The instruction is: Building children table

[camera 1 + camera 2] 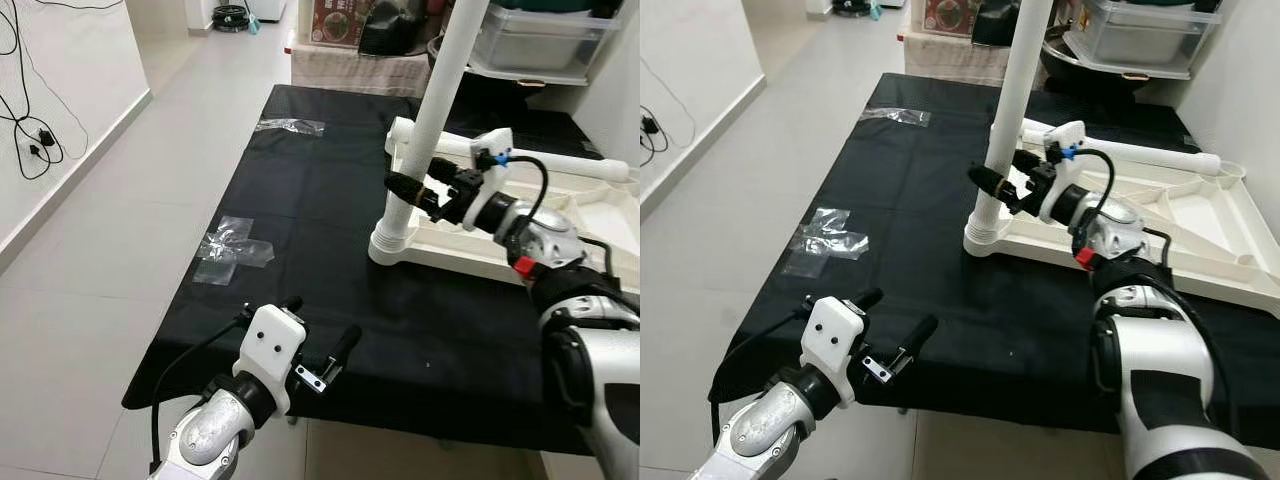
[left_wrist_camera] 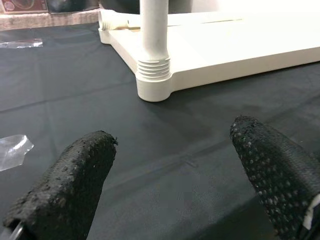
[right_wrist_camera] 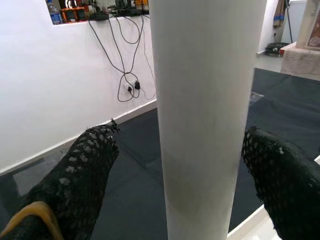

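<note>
A white children's table lies upside down on a black cloth. One white leg stands upright in its near left corner socket. Another white leg lies across the table's underside. My right gripper is open, with a black finger on each side of the upright leg; a gap shows on one side. My left gripper hovers open over the cloth's front edge, holding nothing, and faces the leg's ribbed base.
Strips of clear tape lie on the cloth's left part. Black cables hang on the white wall at left. A clear storage bin and boxes stand behind the cloth. Tiled floor runs along the left.
</note>
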You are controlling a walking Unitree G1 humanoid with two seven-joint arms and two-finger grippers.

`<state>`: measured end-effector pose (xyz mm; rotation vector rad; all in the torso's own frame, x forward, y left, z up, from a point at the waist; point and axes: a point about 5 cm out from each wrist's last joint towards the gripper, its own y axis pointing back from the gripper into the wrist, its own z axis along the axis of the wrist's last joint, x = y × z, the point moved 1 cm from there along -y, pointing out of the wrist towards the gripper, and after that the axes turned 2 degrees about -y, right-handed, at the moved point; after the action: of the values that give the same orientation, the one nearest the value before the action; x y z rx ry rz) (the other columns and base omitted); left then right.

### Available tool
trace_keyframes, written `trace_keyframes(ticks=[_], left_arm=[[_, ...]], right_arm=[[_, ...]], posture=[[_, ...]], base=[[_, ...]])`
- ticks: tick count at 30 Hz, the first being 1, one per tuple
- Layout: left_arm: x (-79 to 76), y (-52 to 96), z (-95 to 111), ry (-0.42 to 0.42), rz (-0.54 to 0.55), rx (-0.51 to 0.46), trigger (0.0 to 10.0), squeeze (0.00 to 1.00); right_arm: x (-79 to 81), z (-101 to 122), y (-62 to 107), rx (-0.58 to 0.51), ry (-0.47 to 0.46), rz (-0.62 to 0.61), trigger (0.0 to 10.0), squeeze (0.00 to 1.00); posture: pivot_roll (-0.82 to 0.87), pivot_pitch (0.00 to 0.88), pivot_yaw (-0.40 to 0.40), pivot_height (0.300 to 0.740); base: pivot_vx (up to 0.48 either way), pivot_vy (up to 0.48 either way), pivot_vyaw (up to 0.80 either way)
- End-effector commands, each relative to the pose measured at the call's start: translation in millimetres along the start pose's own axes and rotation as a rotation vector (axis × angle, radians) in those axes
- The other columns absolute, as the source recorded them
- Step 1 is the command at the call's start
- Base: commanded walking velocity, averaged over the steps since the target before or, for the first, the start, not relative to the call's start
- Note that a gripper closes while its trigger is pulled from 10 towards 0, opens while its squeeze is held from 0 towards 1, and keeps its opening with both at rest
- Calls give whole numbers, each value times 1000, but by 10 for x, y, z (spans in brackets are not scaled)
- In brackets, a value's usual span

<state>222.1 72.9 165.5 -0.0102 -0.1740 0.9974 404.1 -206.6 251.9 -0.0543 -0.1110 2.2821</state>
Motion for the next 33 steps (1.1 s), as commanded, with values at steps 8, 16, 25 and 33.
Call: trace_keyframes(ticks=[8,16,25,33], left_arm=[[-22,9,14,-8,2,1,10000,0],[-25,10,16,-8,3,0,10000,0],[-29,5,20,-8,5,-2,10000,0],[-29,8,27,-8,9,-3,10000,0]], right_arm=[[106,-11,-162,-15,-1,3,10000,0],[165,-38,-257,-11,-15,-13,10000,0],[176,-48,-330,-7,-23,-84,10000,0],[150,-54,-366,-1,-20,-180,9608,0]], posture=[[111,139,-84,740],[110,140,-86,740],[108,141,-89,740],[110,141,-91,740]], base=[[0,0,0],[0,0,0],[0,0,0],[0,0,0]])
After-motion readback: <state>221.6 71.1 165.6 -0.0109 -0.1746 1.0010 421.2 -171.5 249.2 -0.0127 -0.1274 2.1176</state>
